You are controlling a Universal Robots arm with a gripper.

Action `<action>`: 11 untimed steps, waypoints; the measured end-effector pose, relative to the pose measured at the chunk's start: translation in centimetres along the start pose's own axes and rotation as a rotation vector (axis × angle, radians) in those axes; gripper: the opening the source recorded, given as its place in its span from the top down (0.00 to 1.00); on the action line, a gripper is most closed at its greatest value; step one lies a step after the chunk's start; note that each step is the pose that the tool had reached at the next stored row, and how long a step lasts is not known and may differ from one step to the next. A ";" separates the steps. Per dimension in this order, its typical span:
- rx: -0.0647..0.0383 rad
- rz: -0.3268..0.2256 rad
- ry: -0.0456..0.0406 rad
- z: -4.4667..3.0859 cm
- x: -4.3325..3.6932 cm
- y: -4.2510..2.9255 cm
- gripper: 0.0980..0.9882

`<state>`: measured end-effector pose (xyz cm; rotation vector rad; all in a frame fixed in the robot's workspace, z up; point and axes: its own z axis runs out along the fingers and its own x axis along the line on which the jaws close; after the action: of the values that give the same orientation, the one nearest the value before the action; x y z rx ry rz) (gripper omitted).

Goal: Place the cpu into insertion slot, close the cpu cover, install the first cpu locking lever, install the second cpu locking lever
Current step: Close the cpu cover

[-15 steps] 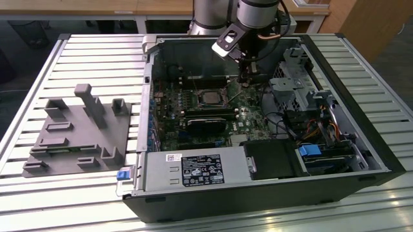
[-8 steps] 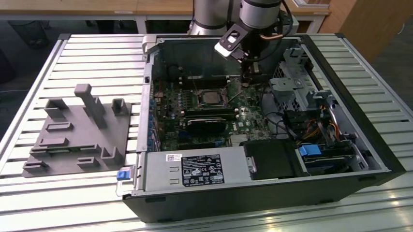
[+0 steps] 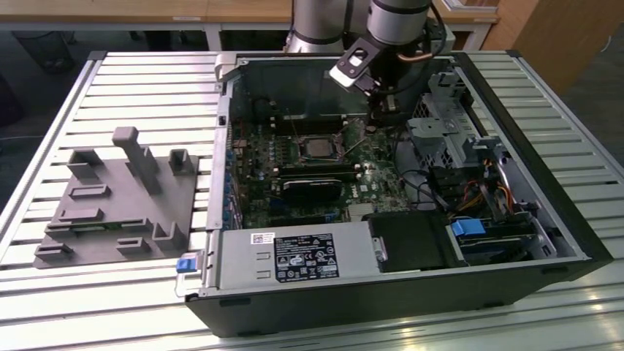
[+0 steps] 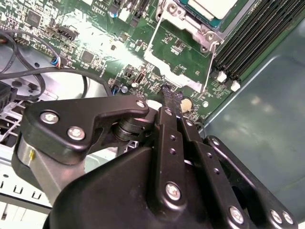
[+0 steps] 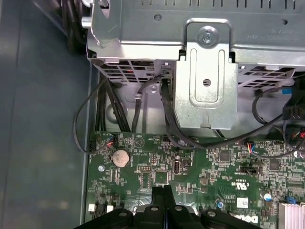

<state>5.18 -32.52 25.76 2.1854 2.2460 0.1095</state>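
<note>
Gripper: the gripper (image 4: 170, 93) has its two black fingers pressed together at the tips with nothing between them. It reaches down inside the computer case, low over the motherboard (image 5: 214, 167).
Cpu cover: the cpu cover (image 4: 174, 74) is swung open and lies just ahead of the fingertips. Green board shows through its window. Its near edge is right at the tips; whether they touch it I cannot tell.
Cpu: the cpu (image 4: 212, 5) is beyond the open cover from the gripper, seated pale face up.
Insertion slot: the insertion slot (image 4: 202, 26) holds the cpu, and its silver rim shows around the chip.
Locking lever: a thin wire locking lever (image 4: 212, 62) runs along the side of the cover, between it and the memory slots.
Memory slots: the long black memory slots (image 4: 252, 38) lie past the lever, to one side of the socket.
Coin cell battery: the coin cell battery (image 5: 120, 157) sits near the fingertips, off to one side.
Drive cage: the silver drive cage (image 5: 205, 81) stands behind the gripper, with black cables (image 5: 167, 114) dropping from it to the board.
Heatsink: the black heatsink block (image 3: 312, 191) is further off than the cpu.
Power supply: the power supply (image 3: 283, 259) is at the case end far from the gripper.
Computer case: the computer case (image 3: 390, 307) lies open on a slatted table (image 3: 88, 307).
Fixture: a grey fixture (image 3: 117, 197) is outside the case, well apart from the gripper, on the exterior view's left.
</note>
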 end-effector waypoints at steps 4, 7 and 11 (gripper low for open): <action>0.000 0.000 -0.0004 0.09 0.00 0.07 0.97; 0.000 0.000 -0.0002 0.14 0.00 0.08 0.97; 0.000 0.000 -0.0002 0.22 0.00 0.09 0.97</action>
<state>5.29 -32.51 25.54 2.1854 2.2459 0.1093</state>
